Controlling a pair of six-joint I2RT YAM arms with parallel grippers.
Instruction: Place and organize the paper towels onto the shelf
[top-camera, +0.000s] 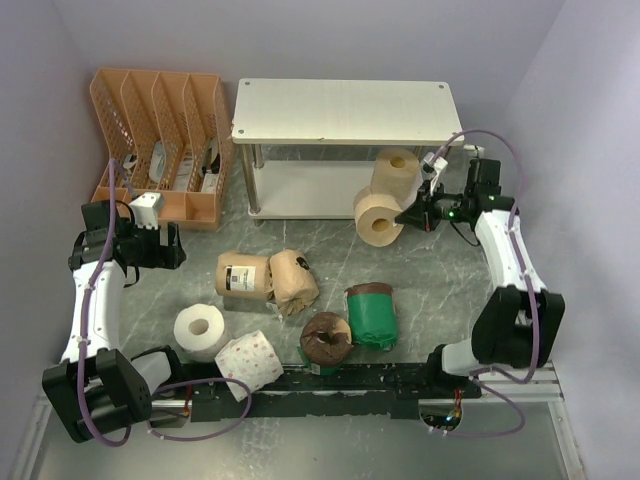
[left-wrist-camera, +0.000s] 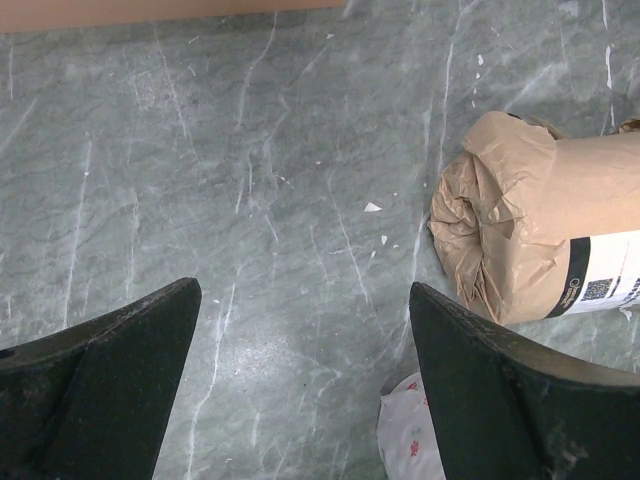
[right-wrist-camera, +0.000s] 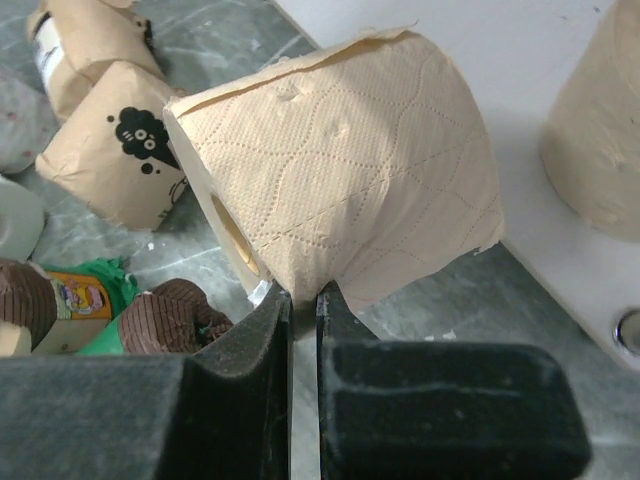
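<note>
we see the worktop (left-wrist-camera: 250, 200) as a smooth marble-look surface with a faint sheen. bare tan roll (right-wrist-camera: 340, 170) is soft embossed paper; wrapped roll (left-wrist-camera: 520, 220) crinkled matt kraft paper. shelf (top-camera: 345, 110) boards matt white, legs shiny metal. organizer (top-camera: 185, 208) orange plastic. right tool (right-wrist-camera: 302, 292) matt black, grainy.

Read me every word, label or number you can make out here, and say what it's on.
No text here is legible.
Tan paper-wrapped roll: white label with a black band and a code square, print too small to read.
Second tan paper-wrapped roll: black cloud-shaped logo, no words visible.
Green-wrapped roll: yellow and orange label, too blurred to read.
</note>
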